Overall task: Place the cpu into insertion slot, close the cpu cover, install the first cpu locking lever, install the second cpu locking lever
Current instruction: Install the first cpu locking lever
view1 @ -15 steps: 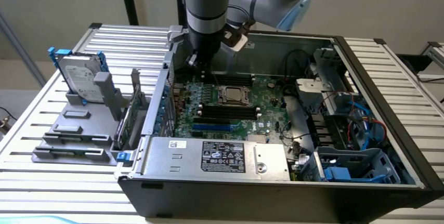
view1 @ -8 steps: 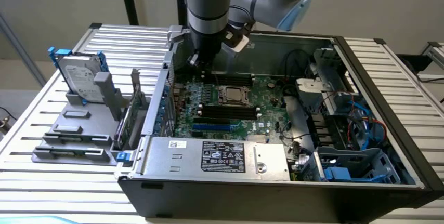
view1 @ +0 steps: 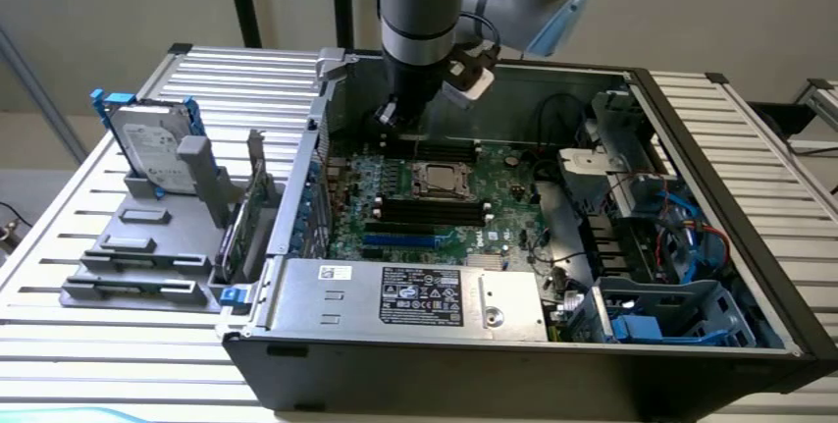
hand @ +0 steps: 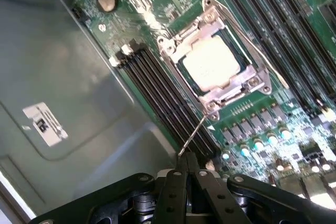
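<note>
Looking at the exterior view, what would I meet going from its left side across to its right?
hard drive → cpu → blue-grey drive cage

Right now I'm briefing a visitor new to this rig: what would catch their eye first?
The open PC case on the slatted table, with the arm reaching in from above. In the wrist view, the cpu sits framed by the cover, and a thin lever runs toward the shut gripper.
</note>
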Robot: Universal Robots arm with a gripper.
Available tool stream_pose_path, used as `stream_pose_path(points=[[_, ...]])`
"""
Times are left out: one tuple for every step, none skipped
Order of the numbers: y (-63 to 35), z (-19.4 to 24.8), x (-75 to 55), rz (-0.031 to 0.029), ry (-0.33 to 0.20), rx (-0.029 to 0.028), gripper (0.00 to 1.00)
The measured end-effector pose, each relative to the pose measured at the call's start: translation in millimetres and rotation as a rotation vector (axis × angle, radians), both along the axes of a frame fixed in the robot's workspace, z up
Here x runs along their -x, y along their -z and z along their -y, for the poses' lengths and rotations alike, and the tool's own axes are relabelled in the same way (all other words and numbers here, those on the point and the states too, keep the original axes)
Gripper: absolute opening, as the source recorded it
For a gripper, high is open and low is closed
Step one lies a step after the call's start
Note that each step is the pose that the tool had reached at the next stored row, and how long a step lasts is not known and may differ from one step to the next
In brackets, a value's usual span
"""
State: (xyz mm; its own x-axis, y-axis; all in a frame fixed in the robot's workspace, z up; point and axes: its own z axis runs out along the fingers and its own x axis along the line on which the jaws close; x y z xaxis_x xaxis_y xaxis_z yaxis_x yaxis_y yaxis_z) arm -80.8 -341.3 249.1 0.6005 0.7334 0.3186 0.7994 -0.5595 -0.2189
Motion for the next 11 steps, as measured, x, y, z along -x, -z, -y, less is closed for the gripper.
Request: stream_pose_path(points=[[0.0,0.1,-4.5,0.0,0.0,0.0,0.11],[0.0,0.3,-9.0,0.0,0.0,0.0,0.11],[0.1,0.7,-13.0,-0.0004,0.0,0.0001,0.11],[0.4,1.2,-15.7,-0.0013,0.0,0.0001,0.11],[0.6,1.3,-16.8,-0.0018,0.0,-0.0001,0.11],[0.6,1.3,-17.1,-0.0019,0.0,0.0,0.11],[0.7,1.3,-17.3,-0.0018,0.0,0.0001,0.11],[1.3,1.2,-17.6,-0.0018,0.0,-0.0001,0.11],[2.0,1.2,-17.6,-0.0031,0.0,0.0009,0.11],[3.0,1.2,-17.6,-0.0056,0.0,0.0015,0.11],[4.1,1.3,-17.6,-0.0076,0.0,0.0017,0.11]])
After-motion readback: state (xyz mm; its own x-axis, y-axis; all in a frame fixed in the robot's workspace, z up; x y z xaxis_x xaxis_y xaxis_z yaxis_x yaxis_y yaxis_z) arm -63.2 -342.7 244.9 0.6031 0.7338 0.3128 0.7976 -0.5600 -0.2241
